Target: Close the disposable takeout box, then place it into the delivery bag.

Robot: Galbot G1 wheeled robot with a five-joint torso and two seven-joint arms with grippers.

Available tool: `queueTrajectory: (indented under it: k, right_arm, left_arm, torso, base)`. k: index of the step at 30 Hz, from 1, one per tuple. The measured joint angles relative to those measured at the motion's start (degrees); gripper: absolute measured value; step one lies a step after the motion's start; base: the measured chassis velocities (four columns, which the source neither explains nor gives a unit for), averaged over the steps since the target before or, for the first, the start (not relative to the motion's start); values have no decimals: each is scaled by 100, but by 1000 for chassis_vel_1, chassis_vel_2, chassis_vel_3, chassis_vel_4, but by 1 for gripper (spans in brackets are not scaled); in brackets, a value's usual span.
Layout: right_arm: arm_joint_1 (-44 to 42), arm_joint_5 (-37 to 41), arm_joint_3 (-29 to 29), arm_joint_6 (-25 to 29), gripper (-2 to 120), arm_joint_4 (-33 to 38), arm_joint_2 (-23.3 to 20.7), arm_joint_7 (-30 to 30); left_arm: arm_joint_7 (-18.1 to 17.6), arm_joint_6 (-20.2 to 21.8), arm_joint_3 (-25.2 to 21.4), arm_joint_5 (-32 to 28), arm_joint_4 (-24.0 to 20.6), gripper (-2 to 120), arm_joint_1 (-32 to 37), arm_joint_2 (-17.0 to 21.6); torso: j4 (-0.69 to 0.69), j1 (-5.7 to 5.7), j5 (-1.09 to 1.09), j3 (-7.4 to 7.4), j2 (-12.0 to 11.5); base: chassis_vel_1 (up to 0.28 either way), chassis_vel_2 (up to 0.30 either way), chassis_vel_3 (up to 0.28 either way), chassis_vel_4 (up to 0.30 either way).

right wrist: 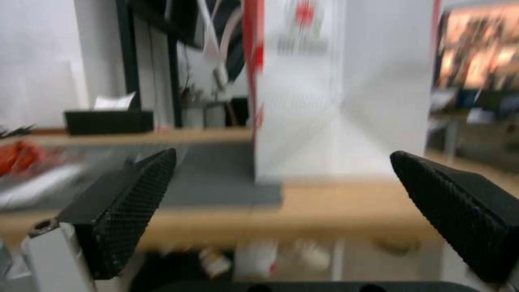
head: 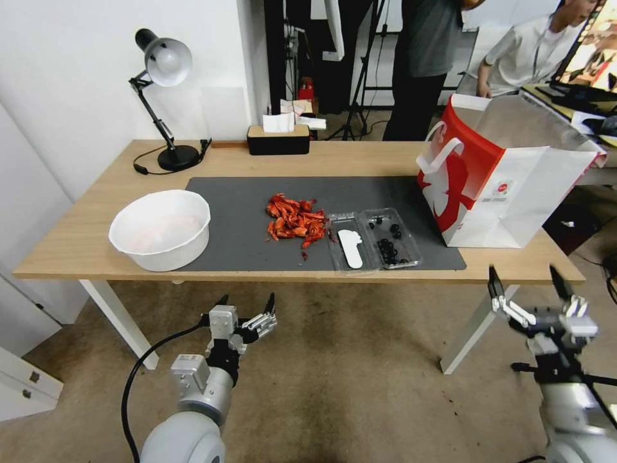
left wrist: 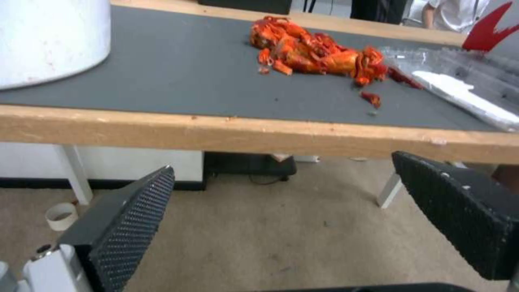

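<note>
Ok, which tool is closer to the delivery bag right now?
Right. The right tool hangs open at the table edge, just in front of the delivery bag. The left tool is open too, low and far to the bag's left.

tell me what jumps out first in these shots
The heap of bright orange-red crayfish shells on the dark mat at mid-table, with the open disposable takeout box beside it. At the table's right end stands the tall red-and-white delivery bag, mouth open.
</note>
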Motion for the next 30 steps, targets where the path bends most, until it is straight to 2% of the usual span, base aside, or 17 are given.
queueTrajectory:
  k: [4,6,11,13,14,16,17,18,19,22,30]
  right_arm:
    - [9,197,-226,-9,100,-238,73,-323]
    - [16,335,-435,-96,100,-350,144,-734]
    - [25,462,-513,-335,100,-241,119,-896]
    - [25,528,-523,-503,100,-168,41,-954]
    - [25,528,-523,-503,100,-168,41,-954]
    - [45,552,-513,-609,100,-115,-12,-971]
    - [45,552,-513,-609,100,-115,-12,-971]
    - [52,557,-507,-658,100,-66,-29,-963]
    - [52,564,-505,-704,100,-29,-39,-947]
    - [52,573,-504,-812,100,39,-61,-896]
    - [44,572,-509,-894,100,57,-78,-819]
  left_arm:
    - [10,-51,2,47,47,100,4,3]
    - [12,-125,-49,84,86,100,27,32]
    - [70,-343,-134,352,204,100,56,48]
    - [269,-650,-225,847,394,100,65,28]
    - [269,-650,-225,847,394,100,65,28]
    - [591,-1217,-401,1303,777,100,57,-4]
    - [591,-1217,-401,1303,777,100,57,-4]
    - [857,-1547,-480,1290,963,100,76,-6]
    - [1000,-1671,-506,1229,1042,100,108,1]
    - [1172,-1842,-552,1213,1129,100,154,5]
    - [1203,-1904,-598,1361,1130,100,160,-90]
  torso:
    - [0,0,1,0,0]
    - [0,0,0,0,0]
    - [0,0,-2,0,0]
    - [0,0,-1,0,0]
    - [0,0,-1,0,0]
    - [-1,0,-2,0,0]
    - [-1,0,-2,0,0]
    - [0,0,-1,0,0]
    - [0,0,-3,0,0]
    - [0,0,0,0,0]
    - [-1,0,0,0,0]
  base:
    - [0,0,0,0]
    - [0,0,0,0]
    - [0,0,0,0]
    - [0,0,0,0]
    - [0,0,0,0]
    - [0,0,0,0]
    - [0,0,0,0]
    - [0,0,0,0]
    - [0,0,0,0]
    - [0,0,0,0]
    - [0,0,0,0]
